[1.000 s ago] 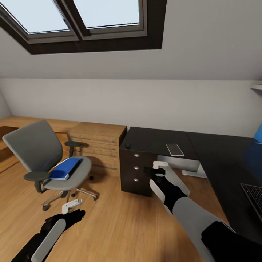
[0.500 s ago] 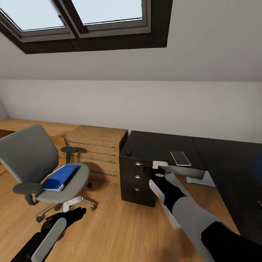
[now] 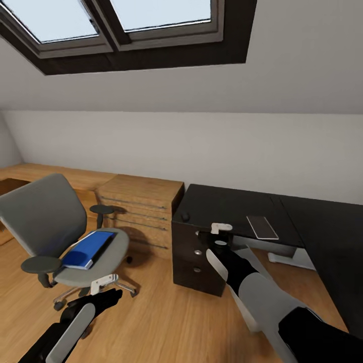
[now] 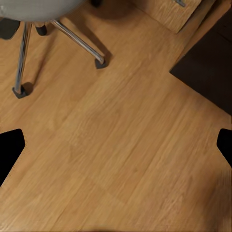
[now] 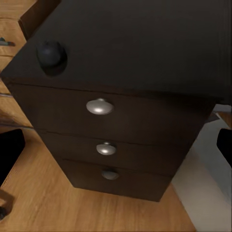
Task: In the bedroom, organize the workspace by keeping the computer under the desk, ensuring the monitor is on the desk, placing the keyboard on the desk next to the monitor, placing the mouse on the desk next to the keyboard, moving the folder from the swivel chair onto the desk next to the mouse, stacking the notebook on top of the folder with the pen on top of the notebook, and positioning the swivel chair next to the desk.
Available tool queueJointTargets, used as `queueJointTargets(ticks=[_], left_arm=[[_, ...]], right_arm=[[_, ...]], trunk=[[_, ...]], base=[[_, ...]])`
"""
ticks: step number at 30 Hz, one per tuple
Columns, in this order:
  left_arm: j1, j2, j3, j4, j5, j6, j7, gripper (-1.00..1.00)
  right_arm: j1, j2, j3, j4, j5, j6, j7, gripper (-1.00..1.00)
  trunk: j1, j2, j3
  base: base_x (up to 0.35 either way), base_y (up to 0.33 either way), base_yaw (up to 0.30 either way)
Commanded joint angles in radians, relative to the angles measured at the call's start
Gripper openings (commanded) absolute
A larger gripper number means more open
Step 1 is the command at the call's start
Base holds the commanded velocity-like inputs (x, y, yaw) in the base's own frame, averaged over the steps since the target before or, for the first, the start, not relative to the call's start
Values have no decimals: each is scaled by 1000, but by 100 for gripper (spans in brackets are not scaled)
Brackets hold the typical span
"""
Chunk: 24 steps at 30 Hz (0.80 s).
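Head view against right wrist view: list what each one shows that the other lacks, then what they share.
Head view alone: the swivel chair with the blue folder lying on its seat, the skylight, and a flat phone-like slab on the desk top.

Right wrist view alone: all three round silver drawer knobs seen up close, unblocked.

Both: the black desk with its drawer unit, the small dark round object near the desk's corner, the wooden chest beside it, and the wood floor.
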Motion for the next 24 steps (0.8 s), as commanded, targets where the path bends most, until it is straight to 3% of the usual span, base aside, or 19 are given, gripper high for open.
queueJointTargets(ticks=[1,9,24], left_arm=[[-1,1,-5,-1,10,-1,11,100],[-1,1,-28,1,10,-1,12,100],[-1,1,-67,-1,9,-19,13,100]], right_arm=[[-1,-1,7,-2,-5,6,-9,100],[0,-1,9,-2,-3,5,-8,100],[1,-5,7,3,4,6,-6,100]], trunk=[[0,-1,-1],[0,-1,-1],[0,-1,-1]], base=[[270,0,266],[308,0,212],[323,0,10]])
